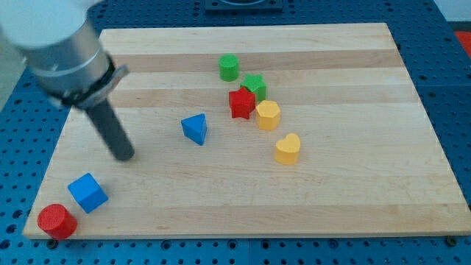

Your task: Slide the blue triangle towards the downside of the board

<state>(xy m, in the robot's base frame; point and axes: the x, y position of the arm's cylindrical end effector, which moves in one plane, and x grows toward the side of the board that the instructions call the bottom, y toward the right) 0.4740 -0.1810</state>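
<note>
The blue triangle (pixel 195 129) lies on the wooden board (pixel 353 191), a little left of its middle. My tip (pixel 125 156) rests on the board to the left of the triangle and slightly lower in the view, about a hand's width away and not touching it. The dark rod rises from the tip up to the grey arm at the view's top left.
A blue cube (pixel 87 193) and a red cylinder (pixel 57 221) sit near the bottom left corner. A green cylinder (pixel 229 68), green star (pixel 255 86), red star (pixel 241 103), yellow hexagon (pixel 267 115) and yellow heart (pixel 288 148) cluster right of the triangle.
</note>
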